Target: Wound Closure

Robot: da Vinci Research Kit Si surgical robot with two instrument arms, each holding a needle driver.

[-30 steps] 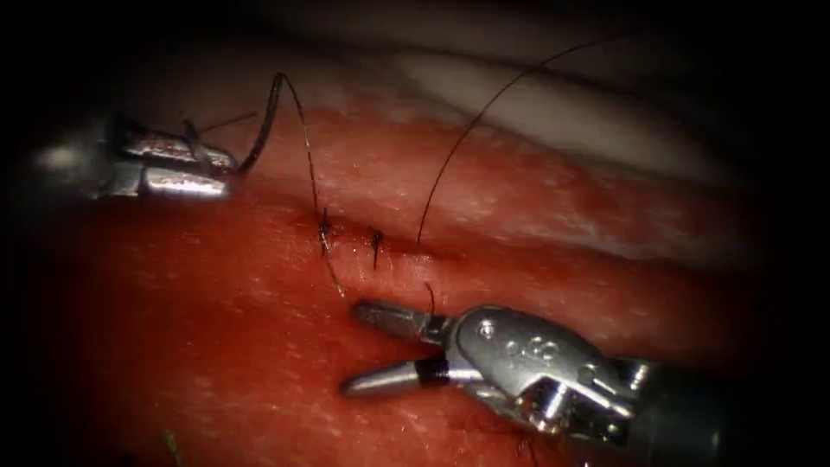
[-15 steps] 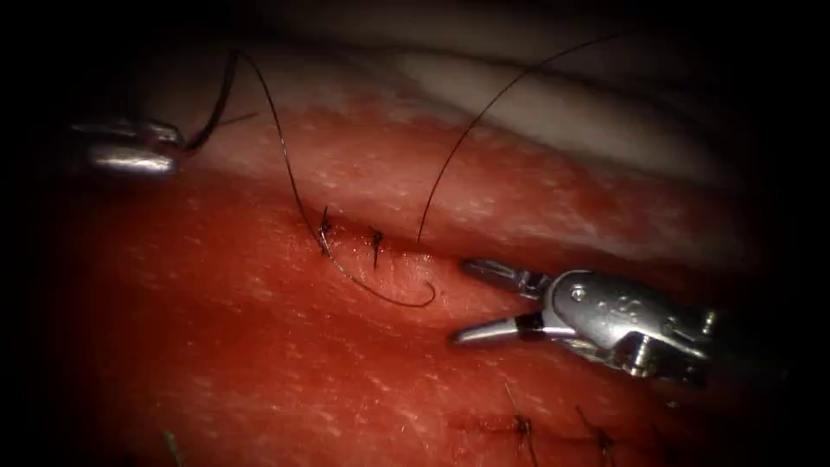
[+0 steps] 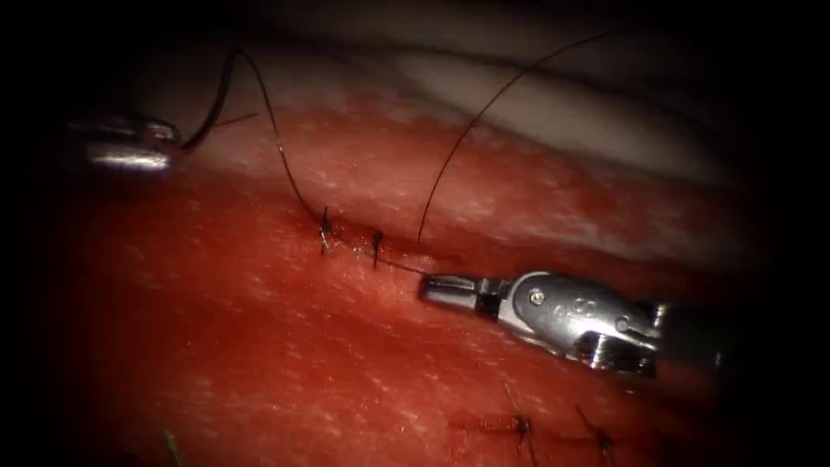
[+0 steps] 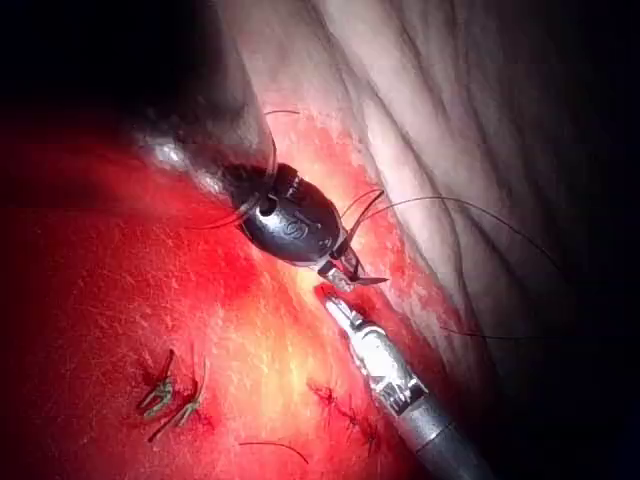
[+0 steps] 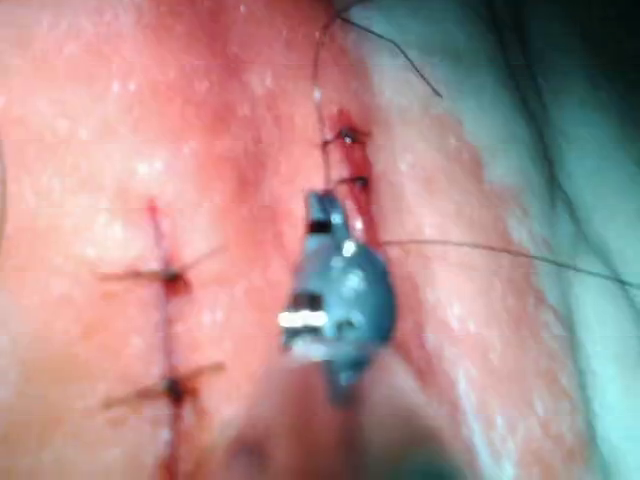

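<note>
My left tool (image 3: 173, 147) sits far left of the stitches, jaws shut on one end of the dark curved needle (image 3: 212, 104). The needle arcs up free of the tissue (image 3: 259, 346). Thread (image 3: 281, 156) runs from the needle's upper end down to two knotted stitches (image 3: 325, 227) on the cut. My right tool (image 3: 430, 287) lies just right of them, jaws shut on the needle's thread, which is stretched straight. The left wrist view has the left tool (image 4: 352, 272) tip to tip with the right tool (image 4: 375, 355). The right wrist view has the right tool (image 5: 320, 208) beside the stitches (image 5: 352, 182).
A long loose thread (image 3: 484, 108) rises from the cut's right part and arcs to the upper right over pale tissue. Older stitches (image 3: 521, 425) lie near the lower right edge, and they appear again (image 5: 170, 275) in the right wrist view.
The right tool moved left, and its open jaws closed on the needle's thread; its curled part is now drawn straight. The left tool drew left with the needle, then held still.
</note>
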